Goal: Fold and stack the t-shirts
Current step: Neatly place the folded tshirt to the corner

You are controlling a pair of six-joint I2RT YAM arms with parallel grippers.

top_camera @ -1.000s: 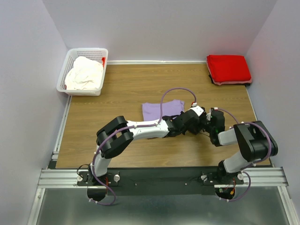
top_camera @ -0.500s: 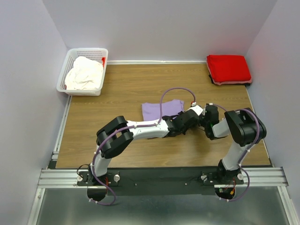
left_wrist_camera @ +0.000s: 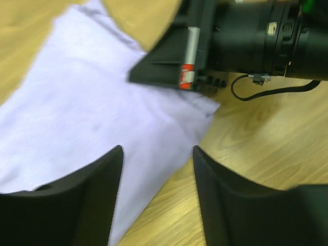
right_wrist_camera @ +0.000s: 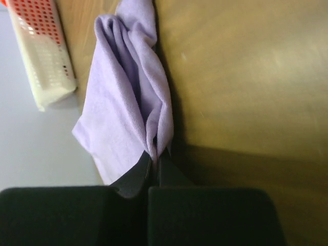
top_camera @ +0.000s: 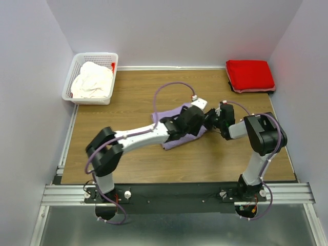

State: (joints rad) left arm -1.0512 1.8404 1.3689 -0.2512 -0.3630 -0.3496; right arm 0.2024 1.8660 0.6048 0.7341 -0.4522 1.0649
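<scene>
**Progress.** On the desk (top_camera: 128,97), judged from how things lie, roughly one shirt of three is finished. The white lattice basket (top_camera: 96,55) stands at the far left corner. The cream-white t-shirt (top_camera: 92,81) lies inside it in a loose heap, not yet folded. The red t-shirt (top_camera: 250,75) rests well to the right of the basket, at the opposite far corner, folded into a neat square. The lavender t-shirt (top_camera: 177,140) is in work, partly folded and not yet stacked. It lies to the right of the basket and nearer the arms, about mid-desk.

**Orientation.** The left arm covers much of the lavender t-shirt (left_wrist_camera: 92,118). What shows suggests its long axis runs roughly away from the basket, left to right with a slight slant. The end farthest from the basket is gathered into a puckered point (right_wrist_camera: 130,97).

**Tools.**
- The right tool (right_wrist_camera: 152,159) is clenched on that gathered end of the lavender cloth.
- The left tool (left_wrist_camera: 156,169) is released, its fingers spread above the cloth and holding nothing.
</scene>
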